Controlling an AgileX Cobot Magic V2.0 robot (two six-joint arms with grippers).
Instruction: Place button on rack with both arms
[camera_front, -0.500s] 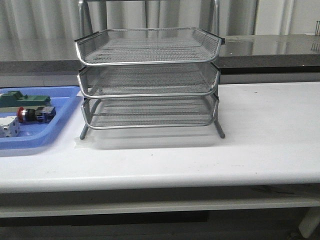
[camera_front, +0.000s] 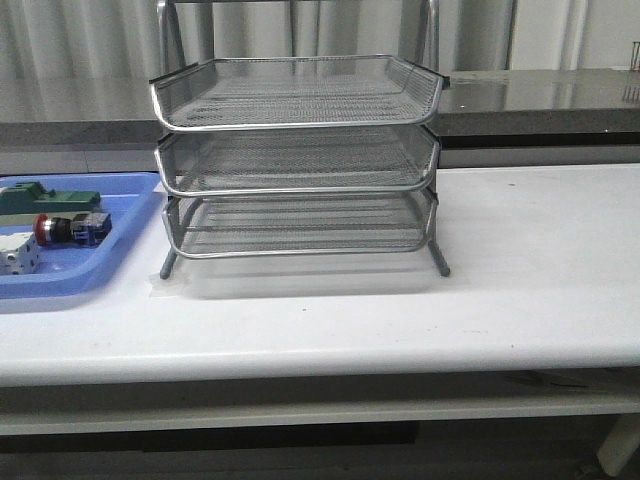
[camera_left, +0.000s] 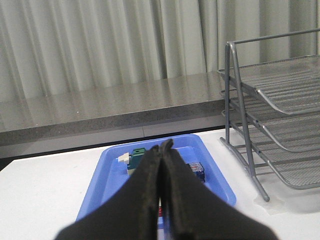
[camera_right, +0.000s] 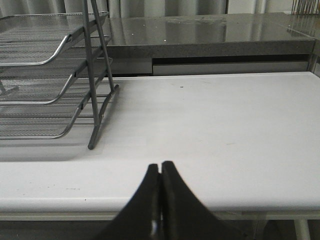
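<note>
Now my left tool (camera_left: 162, 150) and right tool (camera_right: 160, 167) are both clenched, empty. One button (camera_front: 68, 229) lies in the single blue tray (camera_front: 130, 240), long axis sideways, red cap leftward, beside one three-tier rack (camera_front: 298, 160) on the bench (camera_front: 540, 260).

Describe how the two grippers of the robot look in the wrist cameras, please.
Only the fingers show; the arms are out of every view. The left gripper has two matte black fingers, broad at the base and curving to narrow tips, with a slightly rough, fabric-like surface. The right gripper has the same black tapered pair, looking smoother. No cables or markings are visible.
</note>
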